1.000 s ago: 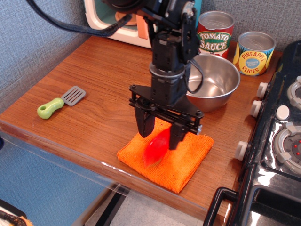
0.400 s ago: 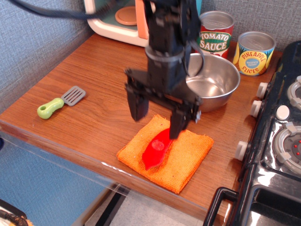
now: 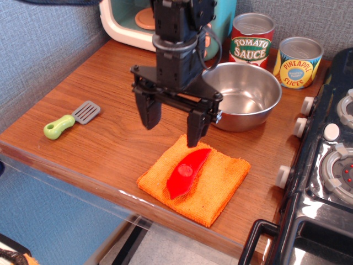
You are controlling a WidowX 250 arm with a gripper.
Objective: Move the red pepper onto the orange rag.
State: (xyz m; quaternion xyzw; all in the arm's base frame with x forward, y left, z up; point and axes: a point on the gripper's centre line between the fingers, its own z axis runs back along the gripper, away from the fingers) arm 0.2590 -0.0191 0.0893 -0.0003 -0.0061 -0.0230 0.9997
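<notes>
Red pepper (image 3: 186, 172) lay on the orange rag (image 3: 212, 185).
The gripper (image 3: 171, 124) hung above and just behind it, jaws spread wide, holding nothing.

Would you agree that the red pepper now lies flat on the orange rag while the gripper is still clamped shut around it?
Not quite. The red pepper does lie flat on the orange rag, but the gripper is not clamped on it. In the observation.image view its jaws stand open and apart, lifted clear above the pepper and holding nothing.
</notes>
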